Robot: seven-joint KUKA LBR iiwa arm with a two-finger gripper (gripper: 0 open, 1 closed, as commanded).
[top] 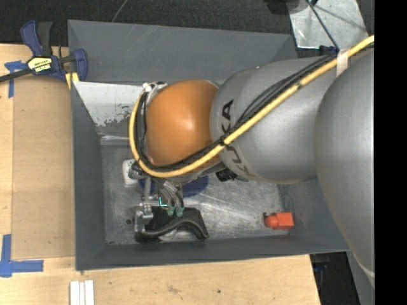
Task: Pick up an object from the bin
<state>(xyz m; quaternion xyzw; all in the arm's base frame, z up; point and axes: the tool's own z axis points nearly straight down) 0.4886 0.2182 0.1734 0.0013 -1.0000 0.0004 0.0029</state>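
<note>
1. The claw [158, 213] is down at the floor of the grey bin [191, 49]. I cannot tell whether it is apart or together, as its metal parts and dark tips blur into one another.
2. A black curved thing [191, 226] lies at the claw's tip and stretches from it toward the arm's side. It appears to touch the claw, but a grip on it cannot be made out.
3. A blue thing [196, 184] lies just behind the claw. Most of it is hidden under the orange wrist cover [178, 122], so its kind cannot be told.
4. A small white thing [130, 170] sits near the claw, on the side away from the arm, and the wrist cuts part of it off.
5. A small orange-red block [278, 220] lies well apart from the claw, toward the arm's side.
6. The silver arm [273, 126] reaches across the bin and bends down at the wrist, so the claw points at the floor. A yellow cable [286, 94] runs along the arm and loops round the cover.
</note>
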